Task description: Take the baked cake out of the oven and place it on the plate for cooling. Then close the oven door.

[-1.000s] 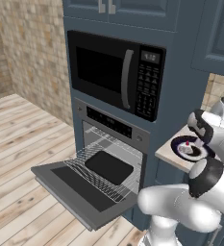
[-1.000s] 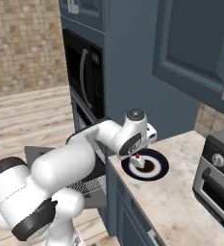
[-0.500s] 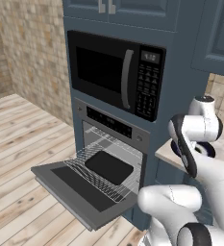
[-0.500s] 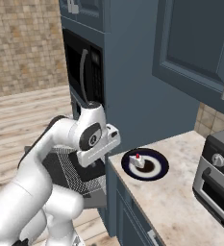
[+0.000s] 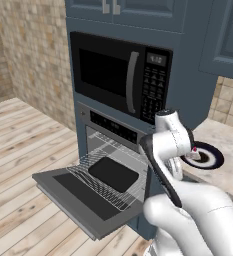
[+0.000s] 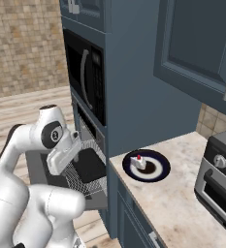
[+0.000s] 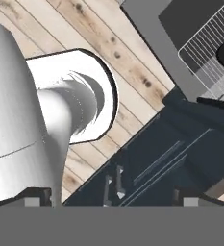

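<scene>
One cake is sitting on one plate on the worktop, right of the oven. One oven door is hanging open, one black tray lying on its rack. The hand is hovering to the right of the door, touching nothing; its opening cannot be told.

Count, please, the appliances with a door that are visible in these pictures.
3. The oven, with its oven door dropped open; the black microwave directly above it; a steel countertop oven at the counter's right end, cut off by the frame edge.
</scene>
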